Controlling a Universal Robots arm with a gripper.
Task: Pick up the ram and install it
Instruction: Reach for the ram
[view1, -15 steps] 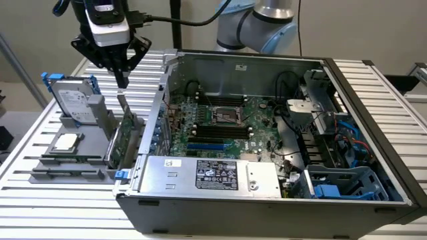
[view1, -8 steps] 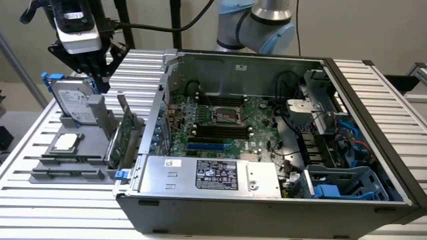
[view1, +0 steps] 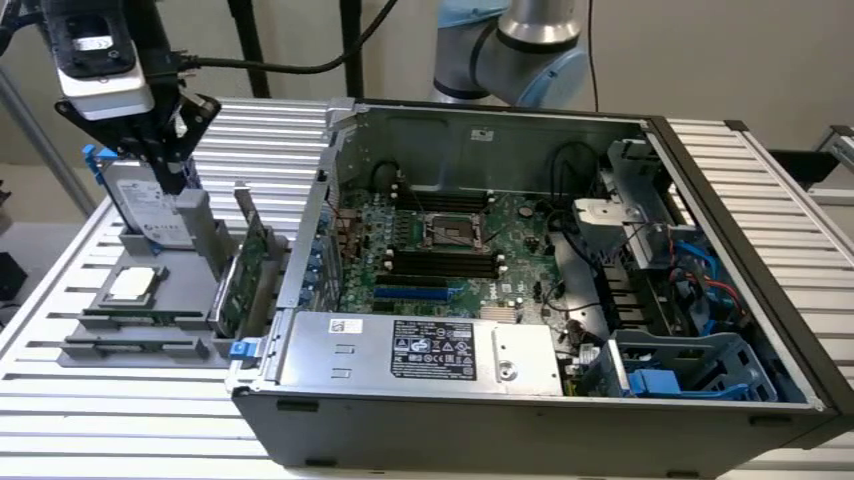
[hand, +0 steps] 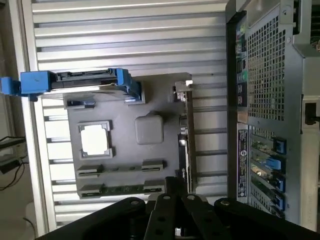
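Wrist view puts the ram (hand: 122, 189) on edge in the gray tray's (hand: 125, 115) slot farthest from the hard drive (hand: 90, 80), past the processor (hand: 95, 139), untouched. The gripper (view1: 174, 180) hangs above that tray, its fingers pressed together and holding nothing. Judged from here, closed fingers would strike the stick's top edge instead of straddling it, and a descent could clip the tall expansion card (view1: 247, 285) standing nearby. The open computer case (view1: 534, 400) sits alongside on the slatted surface (view1: 120, 430).
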